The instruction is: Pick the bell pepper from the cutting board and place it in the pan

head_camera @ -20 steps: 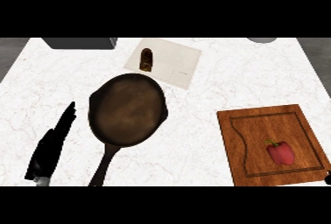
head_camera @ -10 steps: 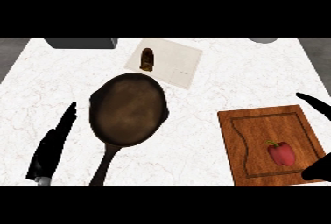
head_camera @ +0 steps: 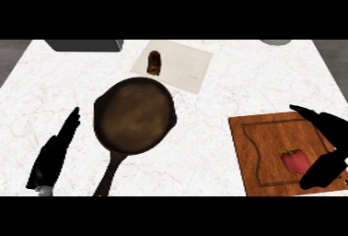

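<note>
My right hand (head_camera: pixel 327 146) sits over the right side of the cutting board (head_camera: pixel 262 138), spread wide w/ nothing in it: fingers point toward 10 o'clock over the board's upper right corner, thumb hooks down just right of the bell pepper (head_camera: pixel 294 160). Pepper is red w/ a green stem at its 11 o'clock end, lying on the board's lower right part, inside the groove; thumb tip looks just beside it at abt 4 o'clock, can't tell if touching. Board itself is at abt 4 o'clock on the counter (head_camera: pixel 224 101), wood, tilted a bit. Pan (head_camera: pixel 133 115) is dark, round, left of center, well apart from the board at its 9–10 o'clock; handle runs down toward 7 o'clock to the view's lower edge. My left hand (head_camera: pixel 54 154) rests at abt 8 o'clock, just left of the pan handle, fingers straight, pointing to 1 o'clock, holding nothing. At 12 o'clock above the pan lies a pale sheet (head_camera: pixel 183 67) w/ a small brown item (head_camera: pixel 154 63) on its left part. Grey box (head_camera: pixel 85 44) at 11 o'clock at the counter's far edge, a grey round thing (head_camera: pixel 275 42) at 1 o'clock, both cut by the view.
</note>
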Controlling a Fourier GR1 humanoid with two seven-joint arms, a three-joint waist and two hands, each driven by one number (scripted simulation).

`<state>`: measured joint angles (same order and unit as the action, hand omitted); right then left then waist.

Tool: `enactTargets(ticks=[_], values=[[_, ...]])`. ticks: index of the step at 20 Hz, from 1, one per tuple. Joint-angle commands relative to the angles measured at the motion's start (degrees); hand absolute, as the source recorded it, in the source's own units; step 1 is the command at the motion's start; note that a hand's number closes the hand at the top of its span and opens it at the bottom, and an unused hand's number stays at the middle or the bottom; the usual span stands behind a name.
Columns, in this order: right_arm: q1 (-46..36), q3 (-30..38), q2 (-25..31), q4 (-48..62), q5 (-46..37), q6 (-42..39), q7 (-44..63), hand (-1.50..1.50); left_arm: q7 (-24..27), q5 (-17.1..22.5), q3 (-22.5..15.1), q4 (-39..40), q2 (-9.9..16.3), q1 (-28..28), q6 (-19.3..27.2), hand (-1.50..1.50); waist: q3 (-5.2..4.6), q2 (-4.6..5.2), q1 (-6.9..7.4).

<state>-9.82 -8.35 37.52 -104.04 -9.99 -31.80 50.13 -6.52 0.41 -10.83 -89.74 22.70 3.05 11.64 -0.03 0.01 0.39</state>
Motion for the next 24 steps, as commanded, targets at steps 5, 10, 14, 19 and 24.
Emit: enactTargets(ticks=[5,10,14,19,24], values=[[-4.1,-2.3,-3.4,1.7,-1.3,-5.1,9.7,-1.50,-0.9,-1.8,1.0,-2.4,-1.6,1.5,-0.7,0.00,-0.01,-0.02,0.13],[0.7,-3.5,-3.5,2.0,-5.4,-4.3,7.3,-1.50,-3.6,-0.1,3.7,-3.8,0.5,1.4,-4.4,0.00,0.02,-0.07,-0.22],[0.2,-1.7,-3.7,2.3,-5.6,-6.1,8.3,-1.50,3.0,-1.0,4.2,-1.1,-1.4,3.5,-5.0,0.00,0.00,-0.06,-0.24],[0.0,-3.6,-7.7,7.2,-11.6,-4.5,4.6,-1.50,1.5,-3.0,5.1,1.6,-3.5,0.5,-4.9,0.00,0.02,-0.01,-0.28],[5.1,-4.0,-8.9,5.3,-14.5,-5.4,3.3,-1.50,-2.8,-4.1,5.6,-4.8,-3.5,2.4,-5.5,0.00,0.03,-0.08,-0.36]])
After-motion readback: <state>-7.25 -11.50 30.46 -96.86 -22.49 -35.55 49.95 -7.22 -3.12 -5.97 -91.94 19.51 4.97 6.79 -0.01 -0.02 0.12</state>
